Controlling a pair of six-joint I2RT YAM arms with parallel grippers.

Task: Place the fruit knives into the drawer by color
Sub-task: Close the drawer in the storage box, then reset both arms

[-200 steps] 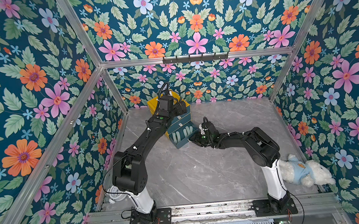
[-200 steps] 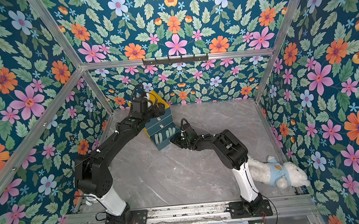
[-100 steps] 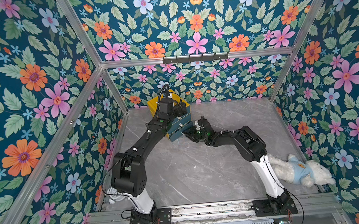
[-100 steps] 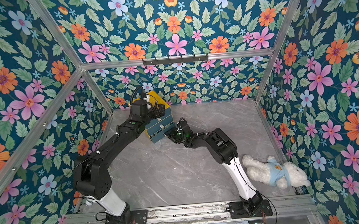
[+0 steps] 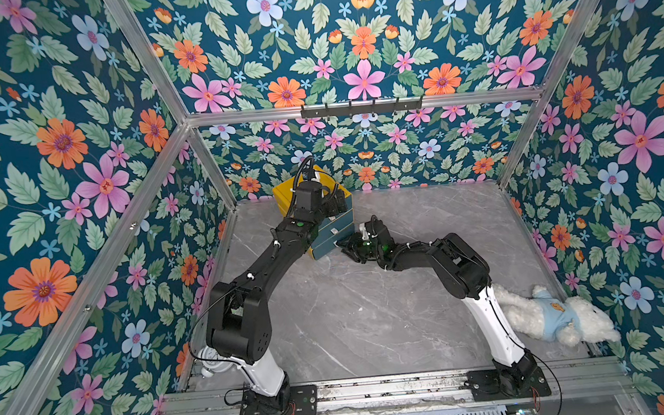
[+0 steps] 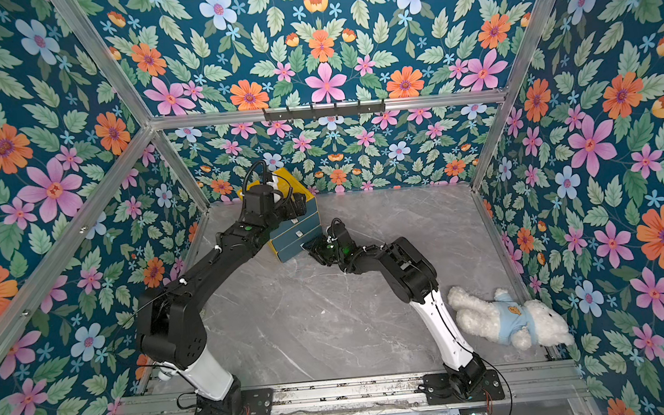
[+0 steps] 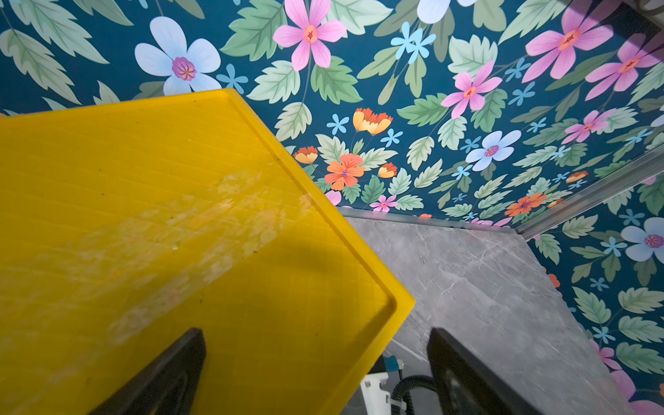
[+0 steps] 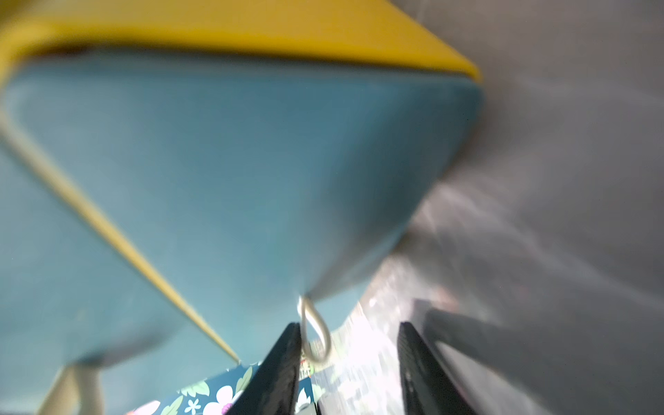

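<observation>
From my station, the drawer [image 5: 334, 232] sits at the back left of the desk [image 5: 371, 315], close to the wall corner. In both top views its yellow top faces up and its 3 teal fronts [image 6: 298, 235] look pushed in flush, so what they hold is hidden.

The left gripper [image 5: 337, 203] hangs over the cabinet's top. In the left wrist view its fingers [image 7: 172, 373] stand wide apart, 1 above the yellow top and the other past its edge, over the grey desk. They hold nothing. I cannot tell whether they touch the top.

The right gripper [image 5: 345, 244] is low, right at the front of the bottom teal front. The right wrist view is blurred, but its fingers [image 8: 276, 370] show a clear gap between them. The pale pull tab [image 8: 314, 334] lies in that gap, just beside 1 finger and not pinched.

A white plush toy [image 5: 553, 312] in a blue shirt lies by the right arm's base, well apart from the drawer.
</observation>
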